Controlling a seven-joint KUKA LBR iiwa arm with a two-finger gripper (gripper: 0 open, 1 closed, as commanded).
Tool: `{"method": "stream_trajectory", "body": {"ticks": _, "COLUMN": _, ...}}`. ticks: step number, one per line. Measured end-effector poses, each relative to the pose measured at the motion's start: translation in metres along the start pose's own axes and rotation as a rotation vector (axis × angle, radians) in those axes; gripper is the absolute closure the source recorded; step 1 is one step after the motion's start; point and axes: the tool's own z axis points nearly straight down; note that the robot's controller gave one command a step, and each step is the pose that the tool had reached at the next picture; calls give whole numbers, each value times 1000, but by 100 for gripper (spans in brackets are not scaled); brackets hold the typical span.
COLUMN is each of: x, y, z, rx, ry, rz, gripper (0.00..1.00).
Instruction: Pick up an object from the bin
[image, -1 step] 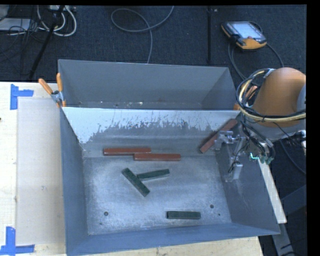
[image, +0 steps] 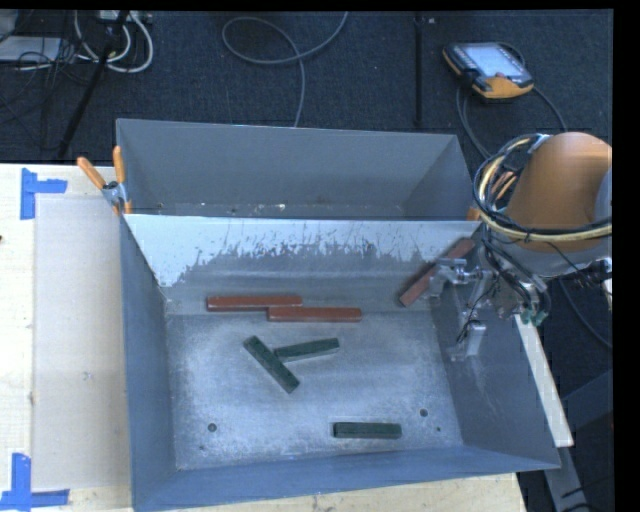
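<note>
In the camera view, the pincer (image: 466, 335) is hanging low inside the grey metal bin (image: 300, 180), close against the right wall, with the arm's orange cover (image: 560, 180) sitting above the bin's right rim. Whether the pincer is released or clenched cannot be told from this angle, and nothing is showing as held in it. The nearest thing is a tilted brown bar (image: 414, 287), which is leaning in the back right corner just beside the pincer; contact between the two cannot be confirmed. Six bars are lying in the bin: three brown and three green. Besides the tilted one, a left brown bar (image: 253, 301) and a right brown bar (image: 314, 314) are lying end to end, slightly overlapped, along the foot of the back wall. A slanted green bar (image: 270, 364) and a level green bar (image: 310, 348) are touching near the middle of the floor, forming a rough V. A lone green bar (image: 366, 430) is lying near the front wall, well apart from the rest. The floor between the pincer and the green bars is lying open, as is the whole left part of the floor.
</note>
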Motion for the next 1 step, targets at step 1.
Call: {"method": "stream_trajectory", "body": {"ticks": 1, "x": 5, "y": 76, "z": 75, "rx": 0, "ry": -3, "rz": -70, "gripper": 0}}
